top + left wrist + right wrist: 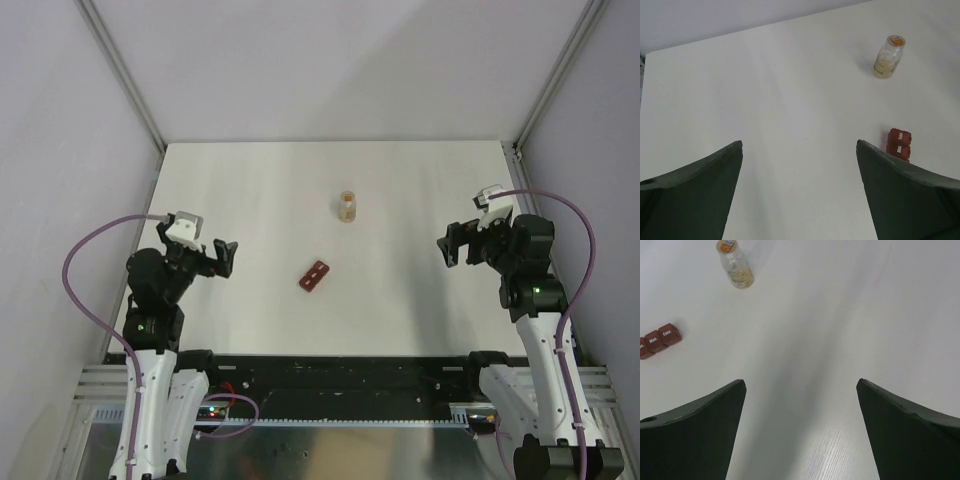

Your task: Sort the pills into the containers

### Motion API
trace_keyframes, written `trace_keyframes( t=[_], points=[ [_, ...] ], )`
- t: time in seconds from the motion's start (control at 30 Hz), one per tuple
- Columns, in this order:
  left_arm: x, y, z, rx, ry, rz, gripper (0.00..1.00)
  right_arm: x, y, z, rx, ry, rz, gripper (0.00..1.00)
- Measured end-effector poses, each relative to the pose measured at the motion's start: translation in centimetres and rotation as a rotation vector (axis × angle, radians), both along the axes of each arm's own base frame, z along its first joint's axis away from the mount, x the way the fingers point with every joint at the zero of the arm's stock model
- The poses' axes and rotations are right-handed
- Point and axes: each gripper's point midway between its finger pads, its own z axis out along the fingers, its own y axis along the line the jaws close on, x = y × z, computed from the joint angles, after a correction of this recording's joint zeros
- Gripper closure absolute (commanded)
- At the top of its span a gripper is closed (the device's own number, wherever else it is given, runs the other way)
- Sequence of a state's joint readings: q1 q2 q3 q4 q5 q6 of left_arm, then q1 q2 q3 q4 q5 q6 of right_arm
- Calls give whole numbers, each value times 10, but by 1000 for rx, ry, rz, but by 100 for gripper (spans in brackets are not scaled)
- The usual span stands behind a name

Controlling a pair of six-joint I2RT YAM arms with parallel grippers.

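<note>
The containers, a dark red strip of three small lidded compartments, lie near the middle of the white table; they also show in the left wrist view and the right wrist view, lids shut. The pills show as a yellowish mass inside a small clear vial, standing upright behind the strip, also in the left wrist view and the right wrist view. My left gripper is open and empty, left of the strip. My right gripper is open and empty, well to the right.
White enclosure walls stand on the left, back and right of the table. A black rail runs along the near edge between the arm bases.
</note>
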State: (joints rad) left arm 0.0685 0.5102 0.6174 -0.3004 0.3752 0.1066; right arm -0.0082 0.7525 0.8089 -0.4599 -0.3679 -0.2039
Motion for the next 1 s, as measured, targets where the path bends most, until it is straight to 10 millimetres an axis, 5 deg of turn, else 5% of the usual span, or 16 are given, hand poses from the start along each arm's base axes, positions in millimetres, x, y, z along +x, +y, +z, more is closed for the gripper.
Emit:
trace_keyframes(
  t=[0.57,1.0],
  points=[
    [-5,-12,0,-5,1,-73,2,-2,5,0,-10,-6,30,0],
    [-12,-32,-21,55,64,-194,2,-5,35,-10,-116,9,123,0]
  ],
)
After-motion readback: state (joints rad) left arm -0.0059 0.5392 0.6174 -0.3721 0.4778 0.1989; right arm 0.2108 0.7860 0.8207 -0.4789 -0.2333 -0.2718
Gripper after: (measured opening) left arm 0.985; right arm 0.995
